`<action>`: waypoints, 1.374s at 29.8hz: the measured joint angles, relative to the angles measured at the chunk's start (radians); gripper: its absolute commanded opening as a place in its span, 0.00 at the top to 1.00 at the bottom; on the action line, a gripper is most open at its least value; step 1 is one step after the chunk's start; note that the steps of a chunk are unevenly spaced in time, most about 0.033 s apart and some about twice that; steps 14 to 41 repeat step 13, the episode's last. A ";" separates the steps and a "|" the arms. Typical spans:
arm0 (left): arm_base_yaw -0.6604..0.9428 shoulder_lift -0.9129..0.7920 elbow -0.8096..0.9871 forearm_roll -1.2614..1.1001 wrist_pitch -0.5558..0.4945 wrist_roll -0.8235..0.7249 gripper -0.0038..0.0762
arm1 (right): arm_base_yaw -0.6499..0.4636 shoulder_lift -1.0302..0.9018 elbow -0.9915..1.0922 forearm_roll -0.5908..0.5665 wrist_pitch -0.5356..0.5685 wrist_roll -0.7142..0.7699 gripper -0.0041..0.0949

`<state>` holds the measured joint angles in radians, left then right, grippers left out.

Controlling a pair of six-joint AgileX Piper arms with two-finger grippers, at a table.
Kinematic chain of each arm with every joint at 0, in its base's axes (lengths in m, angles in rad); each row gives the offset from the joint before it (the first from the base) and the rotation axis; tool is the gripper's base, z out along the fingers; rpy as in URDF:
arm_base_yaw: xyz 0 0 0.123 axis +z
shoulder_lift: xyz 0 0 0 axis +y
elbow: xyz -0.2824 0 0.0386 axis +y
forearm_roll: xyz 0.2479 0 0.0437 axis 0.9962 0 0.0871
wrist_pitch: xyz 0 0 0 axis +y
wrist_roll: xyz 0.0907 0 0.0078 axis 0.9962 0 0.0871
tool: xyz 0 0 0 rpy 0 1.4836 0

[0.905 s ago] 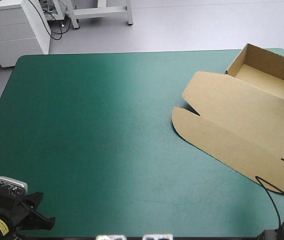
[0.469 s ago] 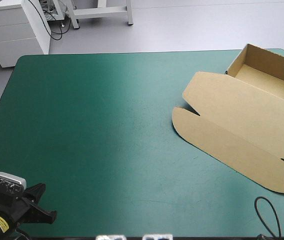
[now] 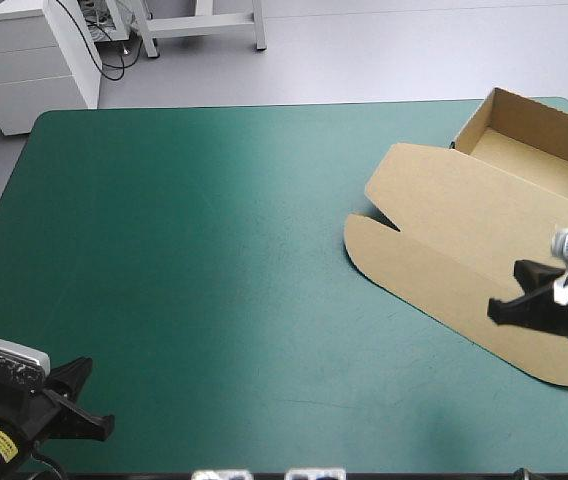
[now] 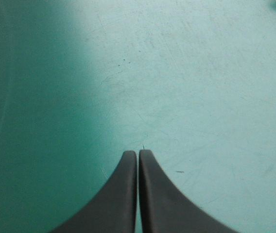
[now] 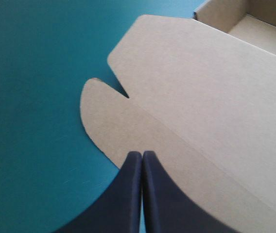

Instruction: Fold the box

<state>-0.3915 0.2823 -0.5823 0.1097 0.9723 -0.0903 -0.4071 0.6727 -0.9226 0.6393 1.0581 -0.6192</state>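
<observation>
The brown box (image 3: 444,225) lies at the table's right as an open tray (image 3: 534,150) with raised walls, its lid flat on the teal-green cover toward the table's middle. My right gripper (image 3: 494,310) hovers over the lid's near flap, shut, with nothing between its fingers. In the right wrist view the right gripper (image 5: 142,154) points across that flap of the box (image 5: 201,97) toward the notch in the lid's edge. My left gripper (image 3: 99,425) sits at the table's near left corner, far from the box. In the left wrist view the left gripper (image 4: 138,153) is shut over bare cover.
The tray stands close to the table's far right corner (image 3: 564,100), and the box runs off past the right edge of the high view. A broad stretch of teal-green cover (image 3: 214,260) separates the two grippers.
My right gripper has left the tray's right end, come toward the near side over the lid's flap, and shut. The left arm has barely shifted.
</observation>
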 measured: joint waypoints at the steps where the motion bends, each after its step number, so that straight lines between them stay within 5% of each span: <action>1: 0.000 0.000 0.000 0.000 -0.003 0.000 0.96 | 0.000 -0.045 0.030 0.017 -0.005 -0.019 0.98; 7: 0.000 0.000 0.000 0.001 -0.039 0.002 0.96 | 0.017 -0.227 0.221 0.048 -0.064 -0.059 0.98; 13: 0.000 0.000 0.000 0.002 -0.052 0.004 0.96 | 0.168 -0.341 0.385 0.020 -0.103 -0.068 0.98; 41: 0.000 0.000 0.000 0.002 -0.052 0.004 0.96 | 0.168 -0.341 0.385 0.020 -0.103 -0.068 0.98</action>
